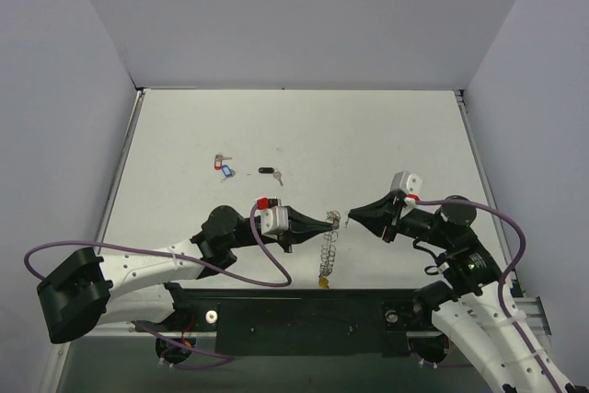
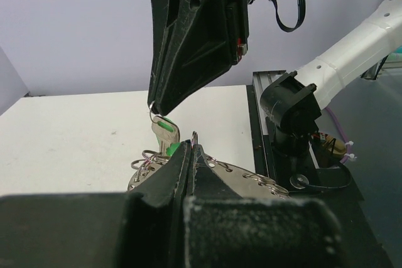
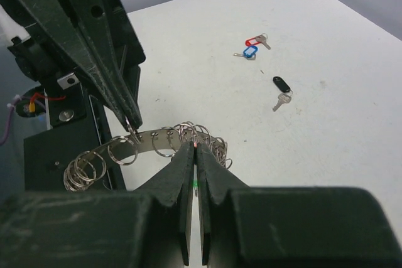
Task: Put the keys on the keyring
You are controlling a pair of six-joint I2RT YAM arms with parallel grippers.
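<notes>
The white table [image 1: 386, 135] has three little keys lying on it. The black-tag key [image 1: 268, 171] lies farther out than the left gripper [image 1: 335, 222], a bit to its left. The red-tag key [image 1: 219, 159] and the blue-tag key [image 1: 227, 171] lie close together, farther left still.

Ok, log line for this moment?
left gripper shut on keyring | right gripper shut on green key | red key, blue key, black key loose on table

Left claw [image 1: 335, 221] and right claw [image 1: 349, 215] meet at keyring [image 1: 329, 250].
</notes>
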